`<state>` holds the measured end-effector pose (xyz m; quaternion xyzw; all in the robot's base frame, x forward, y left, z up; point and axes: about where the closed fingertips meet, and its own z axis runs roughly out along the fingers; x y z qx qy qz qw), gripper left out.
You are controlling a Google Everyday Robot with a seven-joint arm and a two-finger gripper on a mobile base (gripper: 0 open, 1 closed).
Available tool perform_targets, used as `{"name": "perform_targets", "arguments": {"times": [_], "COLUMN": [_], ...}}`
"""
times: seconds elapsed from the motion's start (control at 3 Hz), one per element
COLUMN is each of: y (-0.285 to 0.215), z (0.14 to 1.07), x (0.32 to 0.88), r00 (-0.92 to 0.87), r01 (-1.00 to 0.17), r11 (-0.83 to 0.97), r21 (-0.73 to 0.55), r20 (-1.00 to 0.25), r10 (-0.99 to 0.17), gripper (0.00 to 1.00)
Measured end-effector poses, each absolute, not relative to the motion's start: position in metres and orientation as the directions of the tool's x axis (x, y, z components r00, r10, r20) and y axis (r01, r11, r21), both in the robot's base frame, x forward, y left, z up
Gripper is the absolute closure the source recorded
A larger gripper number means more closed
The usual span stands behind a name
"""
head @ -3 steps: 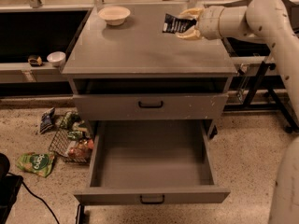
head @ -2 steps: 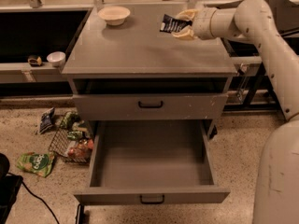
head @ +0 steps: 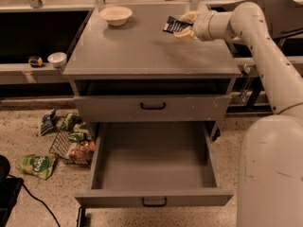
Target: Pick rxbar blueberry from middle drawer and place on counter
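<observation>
My gripper (head: pixel 181 25) is over the back right part of the counter (head: pixel 142 48), its yellowish fingers (head: pixel 187 18) opening around the rxbar blueberry (head: pixel 171 25). The bar is dark with white print and sticks out to the left of the fingers, just above the counter top; I cannot tell whether it touches. The middle drawer (head: pixel 154 162) is pulled fully open below, and its grey inside holds nothing. Its black handle (head: pixel 154 202) faces the front.
A white bowl (head: pixel 116 15) sits at the counter's back left. The upper drawer front (head: pixel 153 107) is closed. A small white cup (head: pixel 57 58) stands on the left shelf. A wire basket of snacks (head: pixel 73 145) and a green bag (head: pixel 38 164) lie on the floor at left.
My gripper has moved slightly left with the bar, staying over the counter's back right. The drawer and bowl have not moved.
</observation>
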<state>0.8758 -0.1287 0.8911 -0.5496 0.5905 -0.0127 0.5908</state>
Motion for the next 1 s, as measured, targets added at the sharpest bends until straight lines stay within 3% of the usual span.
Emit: {"name": "perform_targets", "arguments": {"times": [0.67, 1.0], "y": [-0.131, -0.140], "z": [0.881, 0.889], "x": [0.897, 0.901], "r00": [0.265, 0.269], "r01": [-0.646, -0.625], "r11": [0.440, 0.457], "r21": [-0.623, -0.633], "r20": [-0.724, -0.725], "r10": [-0.636, -0.634], "gripper": [0.12, 0.00]}}
